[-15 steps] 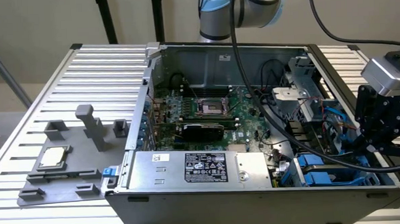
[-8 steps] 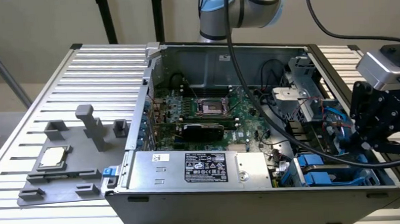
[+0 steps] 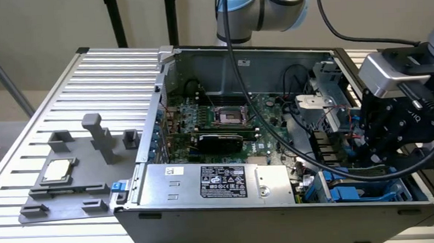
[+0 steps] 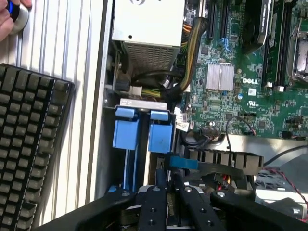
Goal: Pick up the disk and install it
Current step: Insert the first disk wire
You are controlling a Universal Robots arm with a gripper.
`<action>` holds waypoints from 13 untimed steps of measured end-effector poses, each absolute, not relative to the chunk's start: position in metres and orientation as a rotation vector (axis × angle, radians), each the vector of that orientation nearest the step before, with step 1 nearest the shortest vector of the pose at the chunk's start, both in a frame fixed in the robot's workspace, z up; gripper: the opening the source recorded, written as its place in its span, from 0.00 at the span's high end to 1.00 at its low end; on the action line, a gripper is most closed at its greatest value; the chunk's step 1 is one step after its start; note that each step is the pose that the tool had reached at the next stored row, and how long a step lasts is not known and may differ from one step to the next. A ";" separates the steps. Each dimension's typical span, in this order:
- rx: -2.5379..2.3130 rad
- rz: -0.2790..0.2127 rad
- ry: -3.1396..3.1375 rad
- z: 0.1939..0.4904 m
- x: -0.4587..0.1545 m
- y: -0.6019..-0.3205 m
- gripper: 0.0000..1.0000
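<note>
Claw [image 4: 169, 176] clamped on disk [image 4: 183, 162], held edge-on. Blue part of case just past fingertips, beside blue carriers [image 4: 126, 130]. Case [image 3: 280, 223] near corner, exterior view's right.

Hidden and cut off around the case's [image 3: 280, 220] drive-bay corner

The gripper [image 4: 168, 177], clamped on the disk [image 4: 183, 162], covers much of it. The keyboard [image 4: 29, 144], a hand [image 4: 6, 19] and the arm [image 3: 271, 9] are cut off by picture edges. The label's [image 3: 227, 181] print is too small to read.
</note>
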State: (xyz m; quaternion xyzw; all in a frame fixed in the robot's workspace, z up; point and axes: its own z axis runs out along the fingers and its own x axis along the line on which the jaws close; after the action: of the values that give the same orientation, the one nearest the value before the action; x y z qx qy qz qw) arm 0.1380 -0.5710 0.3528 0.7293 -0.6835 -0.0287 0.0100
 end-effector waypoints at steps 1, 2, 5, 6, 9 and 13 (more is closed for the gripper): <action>2.271 -0.090 -2.140 0.353 0.137 -0.571 0.84; 2.263 -0.090 -2.149 0.353 0.137 -0.571 0.84; 2.221 -0.090 -2.194 0.352 0.137 -0.571 0.84; 2.205 -0.090 -2.211 0.352 0.137 -0.571 0.84; 2.158 -0.090 -2.259 0.350 0.137 -0.571 0.84; 2.112 -0.086 -2.309 0.349 0.137 -0.571 0.84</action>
State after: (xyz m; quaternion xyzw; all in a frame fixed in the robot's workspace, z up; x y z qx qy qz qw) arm 0.1367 -0.5711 0.3489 0.6747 -0.7376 -0.0274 0.0059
